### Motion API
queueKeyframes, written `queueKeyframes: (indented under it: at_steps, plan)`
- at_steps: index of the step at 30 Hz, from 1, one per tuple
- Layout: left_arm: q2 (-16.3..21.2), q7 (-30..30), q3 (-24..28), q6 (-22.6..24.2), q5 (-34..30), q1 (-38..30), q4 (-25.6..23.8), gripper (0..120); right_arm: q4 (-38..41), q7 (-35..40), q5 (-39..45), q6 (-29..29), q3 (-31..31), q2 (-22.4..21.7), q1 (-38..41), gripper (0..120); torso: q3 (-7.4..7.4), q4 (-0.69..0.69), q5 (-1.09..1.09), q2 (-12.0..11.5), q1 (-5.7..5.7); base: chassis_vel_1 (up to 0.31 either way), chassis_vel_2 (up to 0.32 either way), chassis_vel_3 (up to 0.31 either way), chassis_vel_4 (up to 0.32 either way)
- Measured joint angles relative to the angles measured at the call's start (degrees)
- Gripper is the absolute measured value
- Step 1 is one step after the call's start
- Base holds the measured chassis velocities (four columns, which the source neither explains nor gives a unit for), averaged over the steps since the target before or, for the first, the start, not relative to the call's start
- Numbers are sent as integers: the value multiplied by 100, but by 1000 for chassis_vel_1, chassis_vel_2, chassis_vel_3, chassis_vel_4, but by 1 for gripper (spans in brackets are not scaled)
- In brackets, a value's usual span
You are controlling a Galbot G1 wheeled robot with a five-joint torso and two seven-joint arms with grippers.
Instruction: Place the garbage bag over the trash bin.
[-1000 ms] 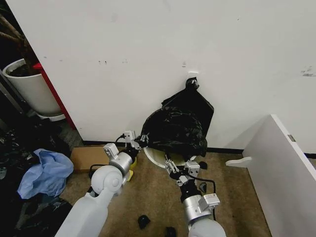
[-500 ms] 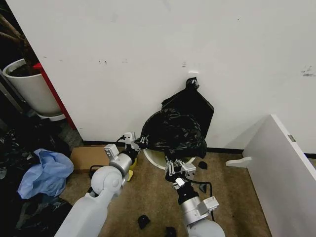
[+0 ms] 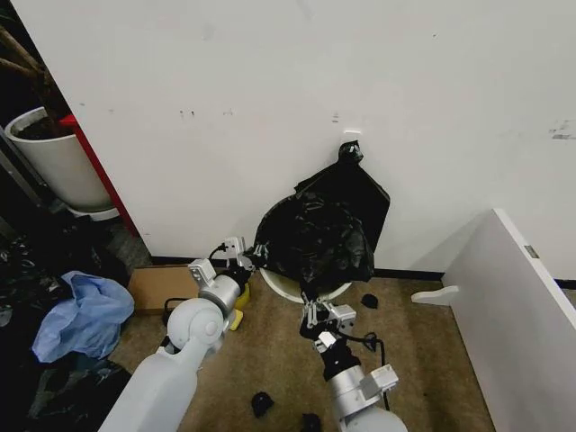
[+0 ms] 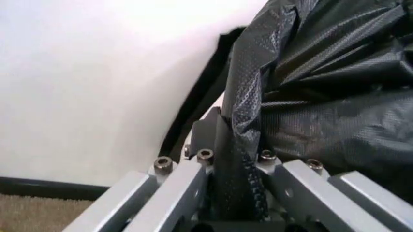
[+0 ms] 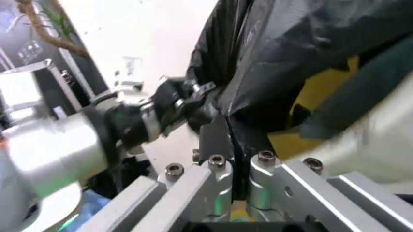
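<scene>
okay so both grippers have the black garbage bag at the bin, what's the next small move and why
Probably spread the bag's mouth and ease it down. The left gripper and right gripper each pinch the garbage bag, which sits bunched above the trash bin; the bin's front rim is still bare.

Left gripper (image 3: 253,256) reaching forward from a raised, extended arm, fingers pinched tight on black plastic film. Right gripper (image 3: 315,301) lower, pointing up, clamped likewise on film.

Trash bin (image 3: 286,286) mostly under garbage bag (image 3: 315,238)
</scene>
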Motion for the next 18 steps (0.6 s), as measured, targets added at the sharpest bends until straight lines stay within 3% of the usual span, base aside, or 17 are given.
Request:
queueKeyframes:
  at_steps: [12, 18]
  plan:
    - [-12, -179, -109, -103, -243, -97, 70, 1, -154, -677, -117, 478, -165, -95, -257, 0, 0, 0, 0, 0, 0, 0, 0, 0, 0]
    - [12, -166, -129, -82, -263, -88, 22, 1, -253, -470, -279, 515, -137, -26, -182, 0, 0, 0, 0, 0, 0, 0, 0, 0, 0]
